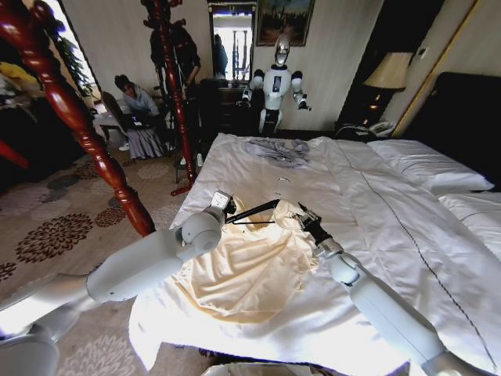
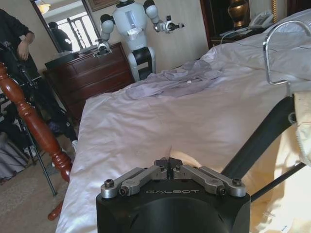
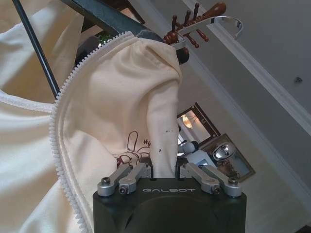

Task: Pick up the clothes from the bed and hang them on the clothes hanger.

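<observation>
Head view: the bed (image 1: 407, 211) fills the right and centre of the scene, white duvet with a thin dark stitched line running along it. The clothes (image 1: 250, 266), a cream-yellow T-shirt, lie bunched on the near left part of the duvet, their upper edge raised between the two arms. The left gripper (image 1: 225, 203) sits at the near left end of the clothes hanger (image 1: 254, 210), a slim black bar with a silver hook rising just beyond it; the right gripper (image 1: 307, 222) is at the shirt's upper right edge, beside the hanger. A grey garment (image 1: 275, 150) lies at the far side of the bed. A reddish-brown coat stand (image 1: 74, 117) rises at near left. Left wrist view: the left gripper (image 2: 169, 164) has its fingertips drawn together with a bit of the cream shirt between them; the black hanger arm (image 2: 265, 133) passes just to one side, with the silver hook (image 2: 274, 53) above. Right wrist view: the right gripper (image 3: 165, 171) is clamped on a fold of the cream shirt (image 3: 121, 97), whose ribbed hem drapes over the dark hanger bar (image 3: 102, 14).
</observation>
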Tool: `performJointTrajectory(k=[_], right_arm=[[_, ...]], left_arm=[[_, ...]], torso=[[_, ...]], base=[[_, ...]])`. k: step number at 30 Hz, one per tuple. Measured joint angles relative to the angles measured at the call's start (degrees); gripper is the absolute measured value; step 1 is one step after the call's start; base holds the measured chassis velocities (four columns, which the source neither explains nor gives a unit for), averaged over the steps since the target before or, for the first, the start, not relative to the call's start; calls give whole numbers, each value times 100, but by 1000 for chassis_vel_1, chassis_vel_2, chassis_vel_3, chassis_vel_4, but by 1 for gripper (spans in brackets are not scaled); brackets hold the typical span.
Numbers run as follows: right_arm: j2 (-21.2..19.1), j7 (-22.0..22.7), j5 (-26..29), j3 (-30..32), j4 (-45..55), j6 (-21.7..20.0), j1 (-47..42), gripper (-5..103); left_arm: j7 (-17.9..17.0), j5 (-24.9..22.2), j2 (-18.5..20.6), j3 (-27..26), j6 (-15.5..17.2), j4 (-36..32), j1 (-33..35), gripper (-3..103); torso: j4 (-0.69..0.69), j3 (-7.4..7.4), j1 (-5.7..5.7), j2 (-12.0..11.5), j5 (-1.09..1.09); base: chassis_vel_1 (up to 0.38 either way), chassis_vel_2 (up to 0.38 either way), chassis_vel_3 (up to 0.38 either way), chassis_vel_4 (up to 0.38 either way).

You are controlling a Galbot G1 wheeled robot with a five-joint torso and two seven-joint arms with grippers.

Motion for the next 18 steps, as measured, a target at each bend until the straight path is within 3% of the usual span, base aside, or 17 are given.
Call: performJointTrajectory(k=[8,12,18], right_arm=[[10,91,237,-221,-66,-479,133,20],[-89,129,442,-318,-38,-919,204,20],[-126,144,616,-455,59,-1237,352,20]], left_arm=[[-159,29,-366,231,49,55,-141,0],[-173,254,-567,324,69,172,-170,0],[-185,467,-805,419,80,382,-191,0]], torso=[[-2,0,0,0,1],[-1,0,0,0,0],[0,0,0,0,1]], base=[[0,0,0,0],[0,0,0,0],[0,0,0,0]])
